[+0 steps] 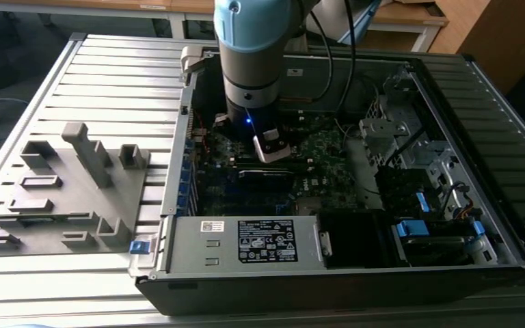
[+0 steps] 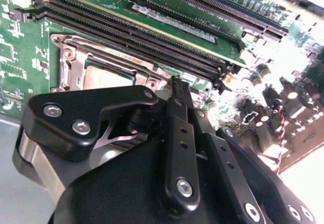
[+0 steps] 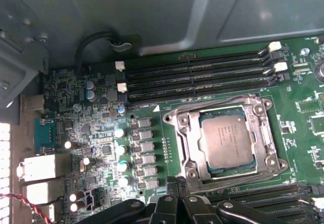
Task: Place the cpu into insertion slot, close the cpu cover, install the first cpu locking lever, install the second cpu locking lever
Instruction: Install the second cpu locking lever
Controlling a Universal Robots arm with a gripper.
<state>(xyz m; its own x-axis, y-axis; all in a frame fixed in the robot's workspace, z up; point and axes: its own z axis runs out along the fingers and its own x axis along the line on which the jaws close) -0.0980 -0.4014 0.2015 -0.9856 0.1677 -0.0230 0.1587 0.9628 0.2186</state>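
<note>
The open computer case (image 1: 335,273) lies on a slatted metal table (image 1: 107,75), with a grey fixture block (image 1: 71,198) beside it toward the exterior view's left. The arm (image 1: 253,61) reaches down into the case over the green motherboard (image 3: 76,133). Black memory slots (image 3: 197,77) run just beside the insertion slot (image 3: 185,138). The cpu cover (image 3: 223,102) lies closed on the socket, its silver frame surrounding the cpu (image 3: 226,141), which sits flat inside. The gripper (image 2: 177,89) hovers near the socket's edge; its fingers (image 2: 174,133) are pressed together and hold nothing.
</note>
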